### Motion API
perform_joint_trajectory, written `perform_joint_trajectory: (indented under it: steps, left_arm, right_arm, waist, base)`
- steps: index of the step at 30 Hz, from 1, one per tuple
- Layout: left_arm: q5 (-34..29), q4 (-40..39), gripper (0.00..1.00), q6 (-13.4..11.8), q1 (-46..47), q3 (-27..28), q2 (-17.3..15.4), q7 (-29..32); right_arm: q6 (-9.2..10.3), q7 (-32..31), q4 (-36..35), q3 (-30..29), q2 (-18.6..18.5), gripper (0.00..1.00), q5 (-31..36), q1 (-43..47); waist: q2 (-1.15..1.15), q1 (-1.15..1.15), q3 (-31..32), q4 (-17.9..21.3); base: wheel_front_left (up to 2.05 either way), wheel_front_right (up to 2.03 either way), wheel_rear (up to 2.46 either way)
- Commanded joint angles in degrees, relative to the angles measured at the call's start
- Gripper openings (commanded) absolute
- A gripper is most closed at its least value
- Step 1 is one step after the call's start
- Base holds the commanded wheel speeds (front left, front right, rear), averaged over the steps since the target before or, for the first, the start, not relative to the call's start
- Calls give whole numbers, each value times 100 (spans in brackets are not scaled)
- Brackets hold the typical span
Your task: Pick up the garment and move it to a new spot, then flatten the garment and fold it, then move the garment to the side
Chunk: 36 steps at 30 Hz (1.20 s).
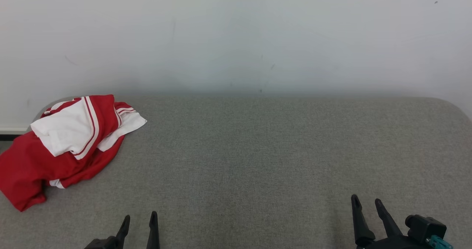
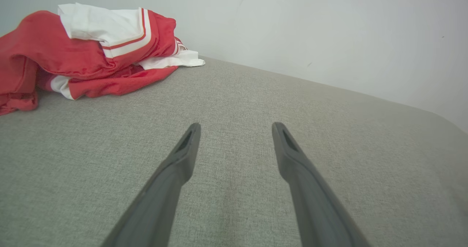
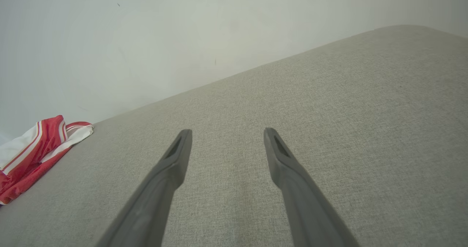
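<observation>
— Garment (image 1: pixel 66 145) first: where does it lie?

— On the far left corner of the grey table (image 1: pixel 258 149), close under the pale wall (image 1: pixel 236 38) and well apart from both tools.

— Can you see all of it?

— No. In the head view its red cloth runs to the picture's left border and covers the table's edge there, so I cannot tell whether any of it hangs over. The left wrist view cuts it at the left border too. The right wrist view catches just one red and white end.

— What kind of garment is it?

— Hard to say. It is heaped and folded over itself, so the outline is lost. It is mostly bright red, with white panels lying on top and white bands carrying thin red stripes. One white flap sticks out toward the table's middle, flat on the surface. A small white patch shows low on the near side of the heap.

— And the left tool (image 1: pixel 140 215)?

— It sits at the bottom of the head view, pointing up, its base cut by the border. Its wrist view shows the two dark fingers (image 2: pixel 175 173) spread wide, with grey table between them. Whether the tips touch the surface I cannot tell.

— The right tool (image 1: pixel 366 199)?

— It sits at the lower right, spread just as wide over bare table and gripping nothing. A black block (image 1: pixel 424 227) with a teal part (image 1: pixel 437 241) sits beside its base, partly cut off at the bottom.
</observation>
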<state>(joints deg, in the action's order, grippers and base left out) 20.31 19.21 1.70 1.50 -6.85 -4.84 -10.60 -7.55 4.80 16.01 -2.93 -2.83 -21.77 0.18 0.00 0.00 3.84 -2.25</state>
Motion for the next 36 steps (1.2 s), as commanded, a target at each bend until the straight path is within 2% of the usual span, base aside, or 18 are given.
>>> perform_joint_trajectory:
  steps: [1, 25, 36]
  left_arm:
    - [-72, 63, 100, 43, 129, -11, -10, -74]
    - [-702, 401, 100, -10, 302, -229, -25, -369]
    - [-783, 475, 100, -43, 306, -262, -28, -459]
  right_arm:
    - [9, -9, -49, 3, -6, 100, 149, 43]
    - [11, -111, -156, -92, -8, 100, 1046, 214]
    - [12, -118, -163, -125, -8, 100, 1220, 252]
  waist:
    - [0, 0, 5, -9]
    - [0, 0, 91, -93]
    - [0, 0, 111, -94]
  base:
    - [0, 0, 0]
    - [0, 0, 0]
    - [0, 0, 0]
